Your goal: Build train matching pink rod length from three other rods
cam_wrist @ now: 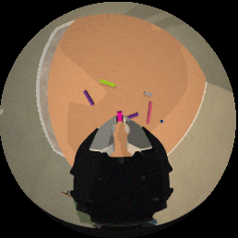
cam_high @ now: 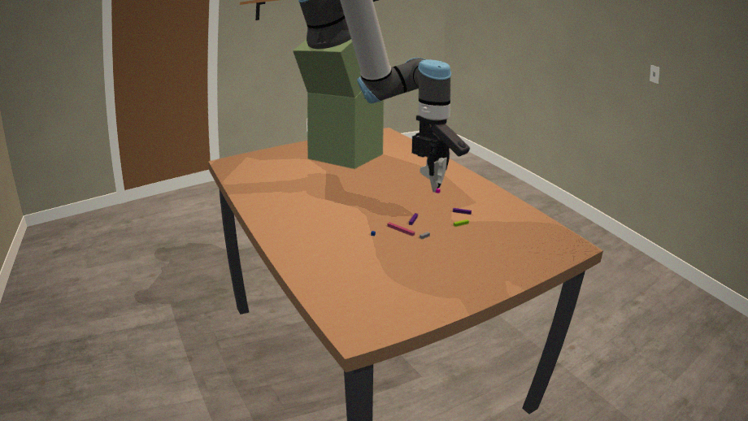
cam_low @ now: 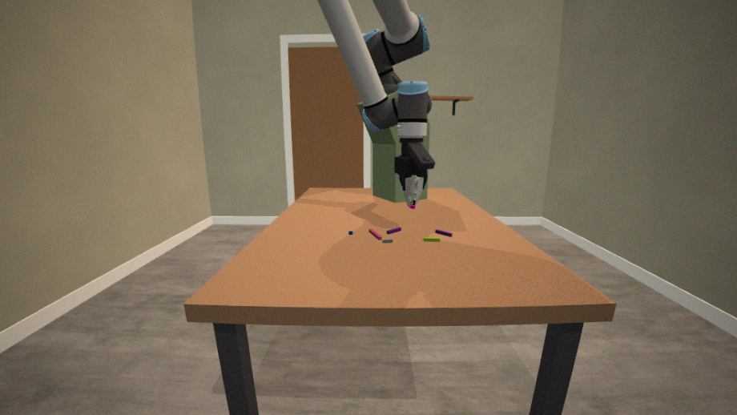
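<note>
Okay so, magenta rod pinched in the claw, up off the table.

The gripper (cam_high: 437, 188) (cam_low: 412, 204) (cam_wrist: 119, 116) is clamped on the little magenta rod (cam_high: 437, 190) (cam_low: 412, 207) (cam_wrist: 120, 115), holding it above the wooden table (cam_high: 314, 271) (cam_low: 396, 288) (cam_wrist: 134, 51). Everything else is lying on the tabletop: the pink rod (cam_high: 401, 228) (cam_low: 375, 234) (cam_wrist: 149, 113) sits between the tiny blue rod (cam_high: 373, 232) (cam_low: 350, 232) (cam_wrist: 161, 121) and one purple rod (cam_high: 413, 218) (cam_low: 393, 230) (cam_wrist: 133, 115), with the grey rod (cam_high: 424, 235) (cam_low: 387, 241) (cam_wrist: 148, 94) near one end of the pink. Well apart from that bunch, a second purple rod (cam_high: 462, 210) (cam_low: 443, 232) (cam_wrist: 89, 98) lies near the lime rod (cam_high: 461, 223) (cam_low: 431, 239) (cam_wrist: 108, 83), not touching it. No three rods are lined up end to end, so the train's still unbuilt.
</note>
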{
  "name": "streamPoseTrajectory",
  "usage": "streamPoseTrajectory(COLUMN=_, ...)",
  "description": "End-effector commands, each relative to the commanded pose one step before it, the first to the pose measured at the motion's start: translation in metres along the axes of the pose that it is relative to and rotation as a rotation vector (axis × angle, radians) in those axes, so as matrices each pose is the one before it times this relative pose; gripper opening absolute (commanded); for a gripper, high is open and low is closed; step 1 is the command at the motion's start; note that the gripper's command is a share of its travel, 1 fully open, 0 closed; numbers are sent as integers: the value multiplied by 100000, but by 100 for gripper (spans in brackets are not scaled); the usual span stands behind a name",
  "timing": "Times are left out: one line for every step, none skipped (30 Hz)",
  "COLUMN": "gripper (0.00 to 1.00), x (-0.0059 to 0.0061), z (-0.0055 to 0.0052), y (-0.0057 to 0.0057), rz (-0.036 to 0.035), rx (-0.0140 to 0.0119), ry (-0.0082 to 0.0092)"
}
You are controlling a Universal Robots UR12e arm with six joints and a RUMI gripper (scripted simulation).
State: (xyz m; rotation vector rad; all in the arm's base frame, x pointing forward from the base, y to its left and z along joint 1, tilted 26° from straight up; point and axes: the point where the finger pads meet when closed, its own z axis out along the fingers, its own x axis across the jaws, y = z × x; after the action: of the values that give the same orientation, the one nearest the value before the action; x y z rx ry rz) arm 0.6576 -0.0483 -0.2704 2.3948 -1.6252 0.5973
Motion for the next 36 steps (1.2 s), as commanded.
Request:
streamPoseTrajectory(gripper=0, x=22, z=-846, y=-36, rz=5, rx=15, ry=-3)
streamPoseTrajectory(gripper=0, x=0, z=-6, y=0, rz=0, rx=0, ry=0)
streamPoseTrajectory(gripper=0, x=0, z=0, y=0, rz=0, rx=0, ry=0)
streamPoseTrajectory(gripper=0, x=0, z=0, y=0, rz=0, rx=0, ry=0)
streamPoseTrajectory(gripper=0, x=0, z=0, y=0, rz=0, rx=0, ry=0)
streamPoseTrajectory(gripper=0, x=0, z=0, y=0, rz=0, rx=0, ry=0)
streamPoseTrajectory(gripper=0, x=0, z=0, y=0, rz=0, rx=0, ry=0)
streamPoseTrajectory(gripper=0, x=0, z=0, y=0, rz=0, rx=0, ry=0)
streamPoseTrajectory(gripper=0, x=5, z=0, y=1, rz=25, rx=0, ry=0)
streamPoseTrajectory(gripper=0, x=31, z=1, y=4, rz=166, rx=-1, ry=-3)
streamPoseTrajectory(gripper=0, x=78, z=2, y=11, rz=426, rx=-2, ry=-7)
streamPoseTrajectory(gripper=0, x=0, z=0, y=0, rz=0, rx=0, ry=0)
streamPoseTrajectory(gripper=0, x=0, z=0, y=0, rz=0, rx=0, ry=0)
streamPoseTrajectory(gripper=0, x=144, z=4, y=20, rz=779, rx=-4, ry=-13)
streamPoseTrajectory(gripper=0, x=223, z=7, y=29, rz=1205, rx=-6, ry=-20)
streamPoseTrajectory(gripper=0, x=312, z=9, y=39, rz=1682, rx=-9, ry=-28)
streamPoseTrajectory(gripper=0, x=407, z=11, y=47, rz=2192, rx=-12, ry=-35)
streamPoseTrajectory(gripper=0, x=506, z=13, y=51, rz=2716, rx=-14, ry=-40)
streamPoseTrajectory(gripper=0, x=605, z=15, y=50, rz=3238, rx=-17, ry=-45)
streamPoseTrajectory(gripper=0, x=703, z=16, y=44, rz=3744, rx=-19, ry=-48)
streamPoseTrajectory(gripper=0, x=795, z=16, y=31, rz=4221, rx=-20, ry=-48)
streamPoseTrajectory(gripper=0, x=880, z=15, y=10, rz=4657, rx=-21, ry=-46)
streamPoseTrajectory(gripper=0, x=817, z=11, y=-17, rz=4314, rx=-17, ry=-37)
streamPoseTrajectory(gripper=0, x=658, z=8, y=-33, rz=3468, rx=-12, ry=-25)
streamPoseTrajectory(gripper=0, x=708, z=6, y=-52, rz=3734, rx=-12, ry=-23)
streamPoseTrajectory(gripper=0, x=712, z=5, y=-70, rz=3756, rx=-10, ry=-19)
streamPoseTrajectory(gripper=0, x=710, z=3, y=-88, rz=3745, rx=-7, ry=-15)
streamPoseTrajectory(gripper=0, x=708, z=1, y=-106, rz=3743, rx=-5, ry=-11)
streamPoseTrajectory(gripper=0, x=0, z=0, y=0, rz=0, rx=0, ry=0)
streamPoseTrajectory(gripper=0, x=0, z=0, y=0, rz=0, rx=0, ry=0)
streamPoseTrajectory(gripper=0, x=1122, z=-2, y=-193, rz=5937, rx=-2, ry=-11)
streamPoseTrajectory(gripper=0, x=1121, z=-6, y=-239, rz=5962, rx=6, ry=-2)
streamPoseTrajectory(gripper=0, x=617, z=-5, y=-161, rz=3312, rx=7, ry=2)
streamPoseTrajectory(gripper=0, x=664, z=-7, y=-188, rz=3582, rx=10, ry=5)
streamPoseTrajectory(gripper=0, x=695, z=-10, y=-215, rz=3767, rx=14, ry=8)
streamPoseTrajectory(gripper=0, x=686, z=-11, y=-232, rz=3748, rx=18, ry=10)
